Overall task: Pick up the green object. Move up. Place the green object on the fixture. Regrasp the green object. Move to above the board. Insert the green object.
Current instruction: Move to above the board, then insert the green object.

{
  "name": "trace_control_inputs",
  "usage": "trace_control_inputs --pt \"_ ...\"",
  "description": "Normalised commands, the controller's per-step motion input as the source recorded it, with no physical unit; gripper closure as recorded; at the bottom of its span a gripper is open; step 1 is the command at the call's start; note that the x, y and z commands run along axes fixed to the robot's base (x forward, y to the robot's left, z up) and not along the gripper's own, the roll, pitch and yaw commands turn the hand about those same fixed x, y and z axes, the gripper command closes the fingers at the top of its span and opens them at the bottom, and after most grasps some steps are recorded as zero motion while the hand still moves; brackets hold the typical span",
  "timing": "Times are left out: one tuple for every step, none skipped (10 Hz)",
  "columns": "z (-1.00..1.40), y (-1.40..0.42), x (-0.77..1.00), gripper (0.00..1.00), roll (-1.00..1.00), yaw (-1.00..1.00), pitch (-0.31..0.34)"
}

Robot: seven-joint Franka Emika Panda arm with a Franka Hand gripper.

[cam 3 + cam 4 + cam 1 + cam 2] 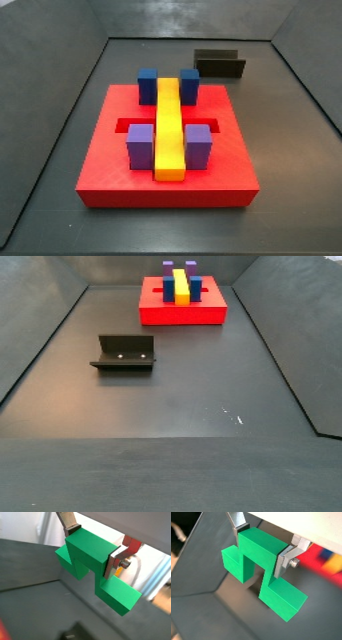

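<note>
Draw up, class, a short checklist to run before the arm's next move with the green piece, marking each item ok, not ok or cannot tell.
1. Green object clamped at its raised middle between the tool fingers: ok in both wrist views.
2. Piece off the floor: ok; neither side view shows it.
3. Fixture bare, nothing on it: ok.
4. Board slot beside the yellow bar open: ok.
5. Tool's position relative to the fixture or board: cannot tell, as it is outside both side views.
</note>
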Motion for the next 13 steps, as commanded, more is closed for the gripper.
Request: trace_control_inputs --pt "0.25 -1.40 -1.11 1.00 -1.00 0.00 0.035" --pt "0.24 -1.40 -1.09 1.00 -1.00 0.00 0.030" --pt "0.24 -1.40 -1.08 1.00 -1.00 0.00 0.032" --pt "0.12 -0.70 -0.58 1.00 -1.00 0.01 0.019" --pt "0.04 -0.31 -0.29 1.00 -1.00 0.01 0.011" --pt "0.01 -0.06 -0.09 1.00 -0.97 0.01 0.018" --pt "0.02 -0.05 -0.07 1.00 -0.80 0.00 0.010" --pt "0.00 -0.03 -0.07 1.00 -0.47 0.00 -0.022" --pt "0.00 -0.01 -0.05 1.00 -0.31 0.00 -0.029" --pt "0.01 0.00 -0.04 1.00 -0.21 0.00 -0.023" --pt "-0.03 0.00 0.01 1.00 0.00 0.00 0.000" --pt "-0.27 0.00 0.19 1.00 -0.08 0.00 0.000" --pt "-0.51 0.00 0.20 1.00 -0.30 0.00 -0.041"
